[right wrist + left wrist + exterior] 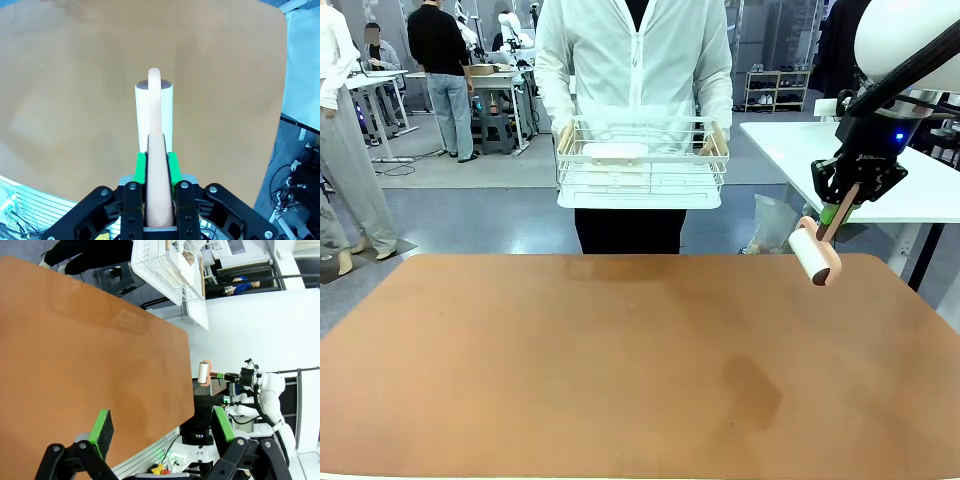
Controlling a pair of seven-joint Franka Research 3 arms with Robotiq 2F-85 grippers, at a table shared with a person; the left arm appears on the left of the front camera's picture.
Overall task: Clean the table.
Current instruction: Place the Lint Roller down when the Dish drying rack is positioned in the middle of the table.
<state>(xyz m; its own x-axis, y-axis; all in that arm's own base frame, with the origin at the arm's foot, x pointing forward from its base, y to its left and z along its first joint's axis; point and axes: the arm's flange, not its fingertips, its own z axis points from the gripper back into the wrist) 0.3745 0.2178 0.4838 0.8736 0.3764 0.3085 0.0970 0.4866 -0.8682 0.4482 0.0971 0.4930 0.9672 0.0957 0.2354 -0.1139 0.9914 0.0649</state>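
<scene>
At the far right corner of the table (pixel 620 370), the right gripper (pixel 835 212) hangs with its jaws closed tight on the pale pink handle of a lint roller (pixel 814 255). The roller's white drum points down and toward the tabletop; it hangs well above the surface, clearly not in contact. In the right wrist view the green pads (pixel 141 165) press the handle from both sides, with the drum beyond them over the reddish-brown top.

The table spans the whole near part of the front view (a faint darker patch (pixel 750 385) lies right of its middle). The left gripper (pixel 161 426) holds its jaws spread wide with nothing between them, above the table's edge on the robot's side.

Across the table a person stands holding a white wire basket (pixel 642 165) by its two ends, with something flat and pale inside. A smaller white table (pixel 800 150) stands behind to the right.
</scene>
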